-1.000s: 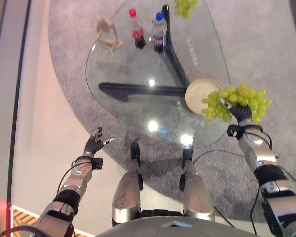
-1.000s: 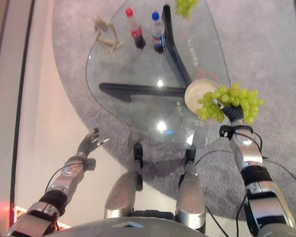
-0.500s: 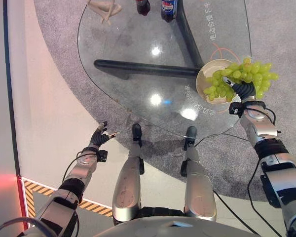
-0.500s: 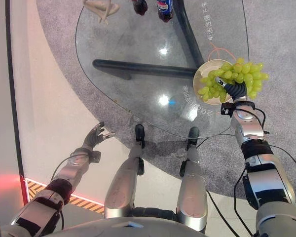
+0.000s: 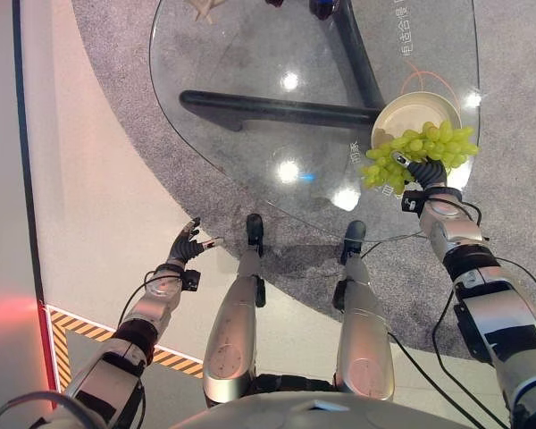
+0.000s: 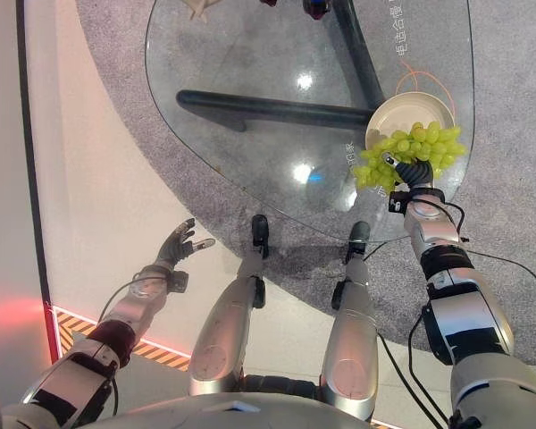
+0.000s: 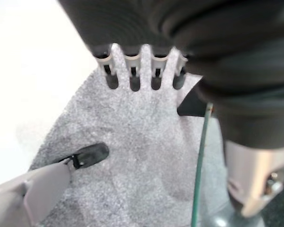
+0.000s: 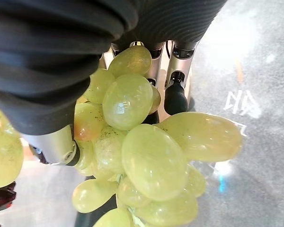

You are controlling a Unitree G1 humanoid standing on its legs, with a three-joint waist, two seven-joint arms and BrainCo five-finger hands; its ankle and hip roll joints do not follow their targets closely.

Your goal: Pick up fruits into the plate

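Grey carpet and pale floor lie under a round glass table (image 5: 250, 152) that takes up the upper half of the eye views, with a dark bar of its base showing through the top. Near the table's right edge, in the upper right of the frame, sits a cream plate (image 5: 411, 107).

Right hand (image 5: 426, 172) has its fingers curled round a bunch of green grapes (image 5: 420, 150); the right wrist view shows the grapes (image 8: 142, 156) packed against the palm with fingers closed behind them. In the eye views the bunch hangs at the plate's lower edge: its upper grapes overlap the rim, while the rest spreads toward lower left, over bare glass. Its long axis runs from lower left to upper right, slanting across the plate's near rim rather than along it.

So the plate lies above the hand in the frame, farther onto the table than the hand. By my reading, a short reach in that direction would centre the bunch over the dish before the fingers loosen; letting go now would likely drop part of it on the glass.

Left hand (image 5: 187, 245) hangs at lower left, well apart from the table, fingers loosely spread and holding nothing. It is much the farther of the two from the plate.
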